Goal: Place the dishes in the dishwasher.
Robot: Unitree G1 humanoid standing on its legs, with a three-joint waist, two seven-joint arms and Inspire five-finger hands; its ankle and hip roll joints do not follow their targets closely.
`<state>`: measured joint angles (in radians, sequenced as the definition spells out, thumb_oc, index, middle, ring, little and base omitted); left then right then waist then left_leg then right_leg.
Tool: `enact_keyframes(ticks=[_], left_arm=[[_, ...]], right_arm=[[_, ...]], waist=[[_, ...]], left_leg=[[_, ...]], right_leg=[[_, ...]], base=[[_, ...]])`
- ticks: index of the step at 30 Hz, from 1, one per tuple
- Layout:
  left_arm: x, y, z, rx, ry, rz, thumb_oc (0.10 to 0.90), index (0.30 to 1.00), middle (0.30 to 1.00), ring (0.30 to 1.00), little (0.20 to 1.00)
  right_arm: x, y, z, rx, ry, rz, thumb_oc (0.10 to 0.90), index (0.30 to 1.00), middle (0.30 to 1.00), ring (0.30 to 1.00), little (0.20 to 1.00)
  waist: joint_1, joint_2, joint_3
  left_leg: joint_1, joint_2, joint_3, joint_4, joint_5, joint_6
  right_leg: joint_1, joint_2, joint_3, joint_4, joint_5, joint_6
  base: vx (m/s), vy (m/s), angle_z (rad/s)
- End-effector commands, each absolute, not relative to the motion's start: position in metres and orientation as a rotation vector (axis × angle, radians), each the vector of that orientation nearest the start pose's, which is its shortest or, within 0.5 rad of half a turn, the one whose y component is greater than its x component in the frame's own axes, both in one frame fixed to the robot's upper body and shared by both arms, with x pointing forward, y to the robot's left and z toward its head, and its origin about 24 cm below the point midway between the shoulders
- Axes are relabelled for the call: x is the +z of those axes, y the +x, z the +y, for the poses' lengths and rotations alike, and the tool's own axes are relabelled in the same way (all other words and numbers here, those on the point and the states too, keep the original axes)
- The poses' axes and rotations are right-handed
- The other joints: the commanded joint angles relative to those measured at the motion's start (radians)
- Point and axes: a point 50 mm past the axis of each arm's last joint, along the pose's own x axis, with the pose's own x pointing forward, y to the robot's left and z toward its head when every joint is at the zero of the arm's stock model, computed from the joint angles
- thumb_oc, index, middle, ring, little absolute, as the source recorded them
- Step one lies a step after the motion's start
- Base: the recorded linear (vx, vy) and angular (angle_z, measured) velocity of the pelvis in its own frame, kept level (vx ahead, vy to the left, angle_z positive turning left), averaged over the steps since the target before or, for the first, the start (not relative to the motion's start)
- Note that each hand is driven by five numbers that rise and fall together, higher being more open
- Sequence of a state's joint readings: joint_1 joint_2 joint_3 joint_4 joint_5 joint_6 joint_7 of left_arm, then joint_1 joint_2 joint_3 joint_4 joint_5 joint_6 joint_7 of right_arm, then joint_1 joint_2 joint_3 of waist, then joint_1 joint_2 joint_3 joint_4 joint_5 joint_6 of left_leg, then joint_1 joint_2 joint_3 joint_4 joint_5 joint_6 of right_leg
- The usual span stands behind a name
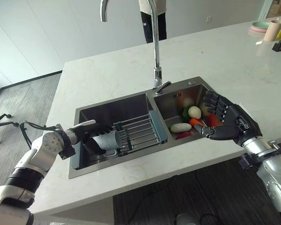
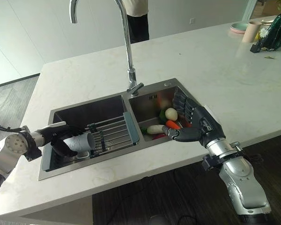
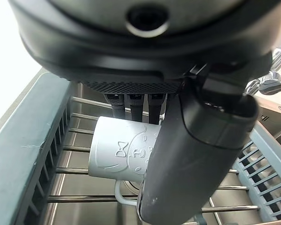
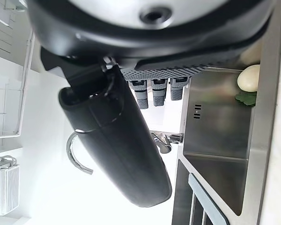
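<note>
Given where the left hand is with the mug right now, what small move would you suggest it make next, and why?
Probably close the fingers and grip. The left hand is open at the grey mug, which lies on its side on the wire rack in the sink's left basin. The right hand hovers open over the vegetables.

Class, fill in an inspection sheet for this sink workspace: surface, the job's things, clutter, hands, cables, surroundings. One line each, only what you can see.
Surface: white marble-look counter with a steel double sink and a tall tap.
Job's things: grey mug lying on its side on the wire rack across the left basin.
Clutter: vegetables in the right basin; a plate and cup at the far counter corner.
Hands: left hand open at the mug; right hand open, hovering above the right basin.
Cables: black ones by the left arm and on the floor below the counter.
Surroundings: a person standing behind the counter; grey floor.
</note>
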<state>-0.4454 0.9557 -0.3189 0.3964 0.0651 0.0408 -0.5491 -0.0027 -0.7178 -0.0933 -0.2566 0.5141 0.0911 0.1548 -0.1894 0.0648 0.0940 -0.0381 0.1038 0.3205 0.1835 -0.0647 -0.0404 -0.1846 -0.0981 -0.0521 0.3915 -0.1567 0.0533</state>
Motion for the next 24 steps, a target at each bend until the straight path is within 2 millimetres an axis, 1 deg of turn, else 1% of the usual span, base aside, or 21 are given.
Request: enact_keyframes(ticks=[1, 6, 7, 13, 14, 15, 24], left_arm=[[0.164, 0.328, 0.297, -0.363, 1.091, 0.237, 0.8, 0.9, 0.9, 0.9, 0.9], [0.163, 0.328, 0.298, -0.365, 1.097, 0.252, 0.8, 0.9, 0.9, 0.9, 0.9], [0.162, 0.328, 0.299, -0.368, 1.098, 0.26, 0.8, 0.9, 0.9, 0.9, 0.9], [0.16, 0.327, 0.303, -0.376, 1.114, 0.296, 0.8, 0.9, 0.9, 0.9, 0.9], [0.159, 0.327, 0.303, -0.378, 1.122, 0.305, 0.8, 0.9, 0.9, 0.9, 0.9], [0.159, 0.327, 0.303, -0.38, 1.125, 0.31, 0.8, 0.9, 0.9, 0.9, 0.9], [0.158, 0.327, 0.308, -0.373, 1.15, 0.339, 0.8, 0.9, 0.9, 0.9, 0.9]], right_arm=[[0.202, 0.252, -0.24, 0.237, -0.283, -0.445, 0.8, 0.9, 0.9, 0.9, 0.9], [0.202, 0.252, -0.24, 0.235, -0.286, -0.445, 0.8, 0.9, 0.9, 0.9, 0.9], [0.202, 0.253, -0.24, 0.236, -0.288, -0.442, 0.8, 0.9, 0.9, 0.9, 0.9], [0.203, 0.253, -0.239, 0.24, -0.289, -0.441, 0.8, 0.9, 0.9, 0.9, 0.9], [0.203, 0.254, -0.238, 0.243, -0.289, -0.442, 0.8, 0.9, 0.9, 0.9, 0.9], [0.203, 0.254, -0.238, 0.244, -0.29, -0.441, 0.8, 0.9, 0.9, 0.9, 0.9], [0.204, 0.254, -0.237, 0.251, -0.298, -0.442, 0.8, 0.9, 0.9, 0.9, 0.9]], waist=[[0.003, -0.012, -0.061], [0.006, -0.013, -0.063], [0.007, -0.011, -0.063], [0.013, -0.01, -0.063], [0.014, -0.011, -0.063], [0.014, -0.01, -0.062], [0.015, -0.01, -0.062]], left_leg=[[0.006, 0.024, -0.035, 0.116, -0.192, -0.01], [-0.003, 0.022, -0.04, 0.116, -0.182, -0.009], [0.001, 0.02, -0.043, 0.116, -0.189, -0.009], [0.0, 0.016, -0.046, 0.116, -0.189, -0.009], [-0.005, 0.016, -0.046, 0.116, -0.183, -0.008], [-0.001, 0.015, -0.047, 0.116, -0.189, -0.009], [-0.001, 0.011, -0.047, 0.116, -0.191, -0.006]], right_leg=[[0.084, -0.013, -0.044, -0.092, -0.02, 0.103], [0.081, -0.012, -0.045, -0.092, -0.016, 0.098], [0.087, -0.013, -0.046, -0.092, -0.023, 0.1], [0.089, -0.015, -0.05, -0.092, -0.023, 0.102], [0.084, -0.015, -0.05, -0.092, -0.016, 0.1], [0.089, -0.016, -0.05, -0.092, -0.022, 0.102], [0.09, -0.018, -0.051, -0.092, -0.021, 0.103]], base=[[0.0, 0.0, 0.0], [-0.03, -0.001, 0.0], [0.0, 0.0, 0.0], [-0.01, 0.0, 0.0], [0.0, 0.0, 0.0], [0.0, 0.0, 0.0], [0.0, 0.0, 0.0]])
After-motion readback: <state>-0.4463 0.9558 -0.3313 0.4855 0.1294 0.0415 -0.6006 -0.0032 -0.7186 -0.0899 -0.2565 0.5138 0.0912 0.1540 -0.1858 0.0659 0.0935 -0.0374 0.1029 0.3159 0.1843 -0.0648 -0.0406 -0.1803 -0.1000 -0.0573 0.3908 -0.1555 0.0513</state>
